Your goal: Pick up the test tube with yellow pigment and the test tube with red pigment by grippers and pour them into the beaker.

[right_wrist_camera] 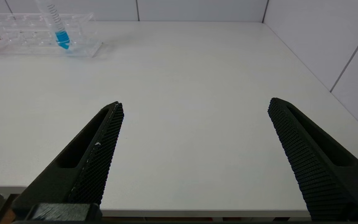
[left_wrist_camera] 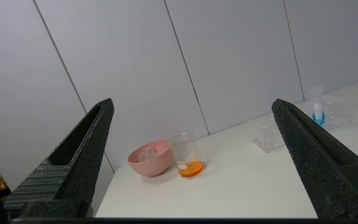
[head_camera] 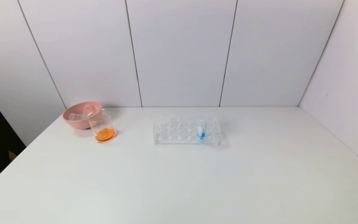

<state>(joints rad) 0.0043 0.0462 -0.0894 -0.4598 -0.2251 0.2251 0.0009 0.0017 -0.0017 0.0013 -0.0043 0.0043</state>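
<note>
The beaker stands at the table's far left, touching the pink bowl, with a shallow layer of orange liquid at its bottom; the left wrist view shows the beaker too. No test tube with yellow pigment or red pigment is in view. My left gripper is open and empty, held off the table's left front corner and facing the beaker from a distance. My right gripper is open and empty, well above the table's near edge on the right. Neither arm shows in the head view.
The pink bowl holds clear empty tubes. A clear tube rack stands mid-table with one blue-liquid tube upright in it. White walls close the back and right sides of the white table.
</note>
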